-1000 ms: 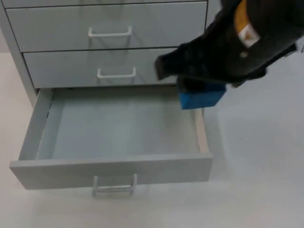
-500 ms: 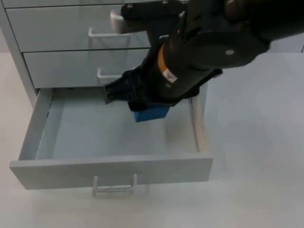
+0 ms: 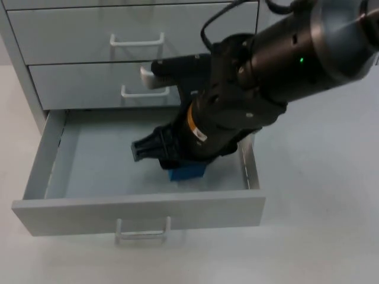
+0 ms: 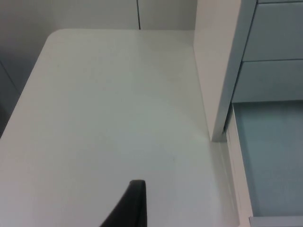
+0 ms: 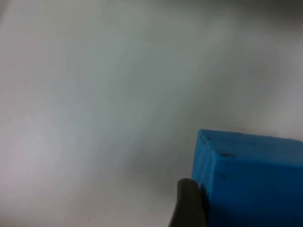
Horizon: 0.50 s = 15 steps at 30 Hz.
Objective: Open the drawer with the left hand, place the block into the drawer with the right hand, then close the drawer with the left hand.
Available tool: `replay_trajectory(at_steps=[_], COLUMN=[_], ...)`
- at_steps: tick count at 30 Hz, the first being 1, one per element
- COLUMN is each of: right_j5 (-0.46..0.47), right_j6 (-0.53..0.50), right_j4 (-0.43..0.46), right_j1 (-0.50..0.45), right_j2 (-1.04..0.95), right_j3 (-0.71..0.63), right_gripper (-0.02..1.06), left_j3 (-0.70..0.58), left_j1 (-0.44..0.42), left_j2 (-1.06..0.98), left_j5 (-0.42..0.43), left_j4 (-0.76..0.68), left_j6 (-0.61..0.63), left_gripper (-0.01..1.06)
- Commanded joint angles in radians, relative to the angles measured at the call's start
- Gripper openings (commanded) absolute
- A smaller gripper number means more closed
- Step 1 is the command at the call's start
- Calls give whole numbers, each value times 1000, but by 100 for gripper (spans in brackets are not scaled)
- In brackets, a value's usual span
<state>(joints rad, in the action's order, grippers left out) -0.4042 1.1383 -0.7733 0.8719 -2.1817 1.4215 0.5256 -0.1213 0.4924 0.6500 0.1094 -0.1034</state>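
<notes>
Top view, block (image 3: 188, 172) under right claw (image 3: 172, 160)

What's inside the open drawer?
Inside the open drawer, the right gripper holds a blue block low over the bare floor. The arm covers part of the floor behind.

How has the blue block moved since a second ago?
Yes. The blue block, held by the right gripper, has gone from above the open drawer's right rear corner leftward and down into the drawer, nearer its front panel.

White table (image 3: 320, 195) under drawer cabinet (image 3: 77, 35)
</notes>
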Motion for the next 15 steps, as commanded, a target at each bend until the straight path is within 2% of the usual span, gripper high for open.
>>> replay_trajectory(at_steps=[1, 3, 5, 6, 8, 10, 15], right_j5=[13, 16, 12, 12, 16, 19, 17], right_j6=[5, 5, 5, 5, 5, 5, 5], right_j4=[-5, -5, -5, -5, -7, -7, 1], right_j1=[-2, -2, -2, -2, -2, -2, -2], right_j2=[-11, -23, -25, -25, -25, -25, -4], right_j3=[13, 13, 13, 13, 13, 13, 13], right_gripper=[1, 10, 28, 28, 55, 72, 80], left_j3=[-3, -3, -3, -3, -3, -3, -3], left_j1=[-2, -2, -2, -2, -2, -2, -2], left_j2=[-4, -4, -4, -4, -4, -4, -4], left_j5=[-13, -13, -13, -13, -13, -13, -13], left_j4=[12, 12, 12, 12, 12, 12, 12], left_j6=[8, 8, 8, 8, 8, 8, 8], left_gripper=[105, 105, 105, 105, 105, 105, 105])
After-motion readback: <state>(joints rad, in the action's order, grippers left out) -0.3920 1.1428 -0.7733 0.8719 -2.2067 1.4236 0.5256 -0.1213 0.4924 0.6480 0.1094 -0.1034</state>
